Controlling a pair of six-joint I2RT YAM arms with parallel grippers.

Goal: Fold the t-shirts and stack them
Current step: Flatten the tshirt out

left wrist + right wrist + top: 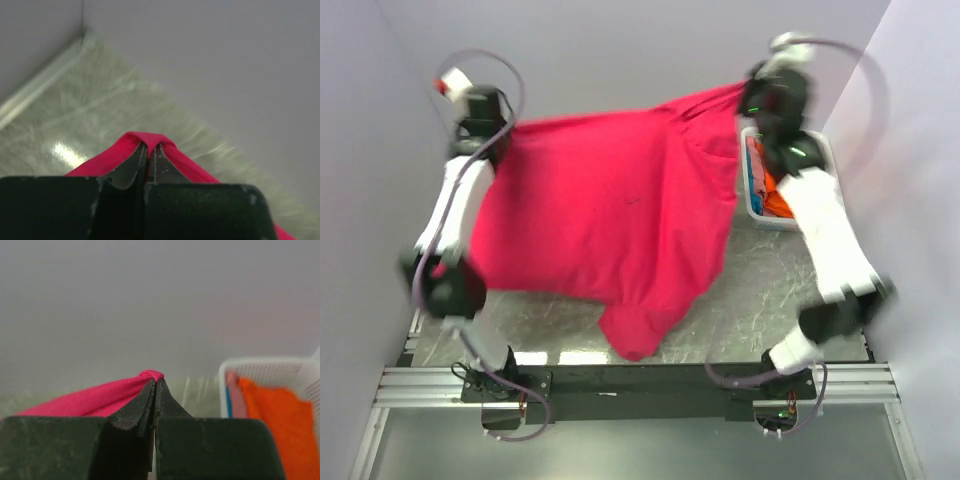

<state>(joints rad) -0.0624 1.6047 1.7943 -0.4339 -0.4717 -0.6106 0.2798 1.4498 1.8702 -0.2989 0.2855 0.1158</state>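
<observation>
Stretch phase: holding crimson-pink t-shirt (pixel 610 220) aloft over table (pixel 770 290), pinching its upper edge in tightly closed left hand (pixel 150 150) and right hand (pixel 156 382), stretching long axis left-right between them, letting hem droop nearward

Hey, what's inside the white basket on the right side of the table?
An orange t-shirt and a sliver of blue cloth show inside the white basket; the right arm and the basket wall cover the rest.

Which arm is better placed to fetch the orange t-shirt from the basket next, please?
Likely right: the right gripper hangs near the basket with the orange t-shirt, the left gripper far across. Both hold the crimson-pink t-shirt.
</observation>
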